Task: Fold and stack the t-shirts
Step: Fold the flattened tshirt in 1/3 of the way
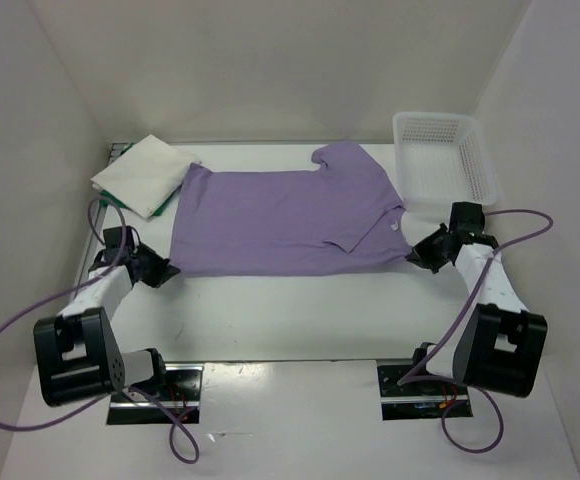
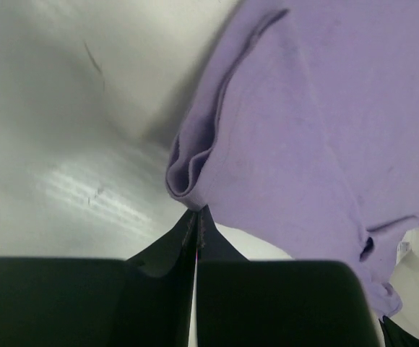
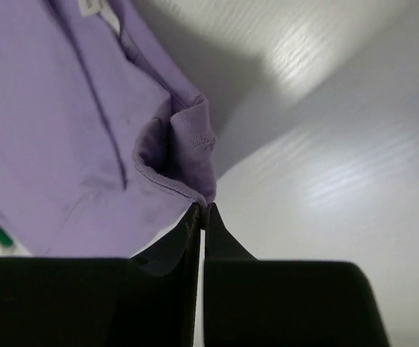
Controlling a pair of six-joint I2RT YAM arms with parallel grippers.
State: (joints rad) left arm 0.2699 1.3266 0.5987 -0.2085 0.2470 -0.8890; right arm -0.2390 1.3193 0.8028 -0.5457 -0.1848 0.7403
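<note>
The left hand and right hand each pinched a corner of the purple shirt spread between them; the shirt was being pulled straight; it was about to be let go.

lavender shirt spread flat, folded white shirt far-left, basket far-right

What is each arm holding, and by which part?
Both pinch the lavender t-shirt: left fingers at its near-left hem corner, right fingers at its near-right corner.
</note>
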